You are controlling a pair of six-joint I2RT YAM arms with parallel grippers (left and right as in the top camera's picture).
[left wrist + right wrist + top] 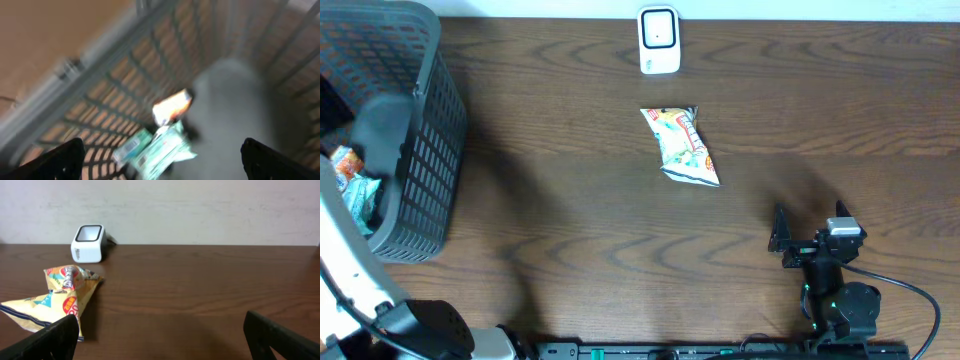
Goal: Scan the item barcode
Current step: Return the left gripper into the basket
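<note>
A yellow snack bag [682, 146] lies flat mid-table, below the white barcode scanner [659, 40] at the far edge. The right wrist view shows that bag [55, 300] at front left and the scanner [88, 243] behind it. My right gripper [810, 235] is held above the table at the near right, open and empty [162, 342], well clear of the bag. My left gripper [162, 165] hangs open above the grey basket [420, 150], over a green packet [160, 147] and an orange-and-white packet [172, 107]. It holds nothing. That view is blurred.
The mesh basket stands at the table's left edge with packets [350, 185] in its bottom. My left arm [380, 125] reaches over its rim. A black cable [910, 295] trails from the right arm's base.
</note>
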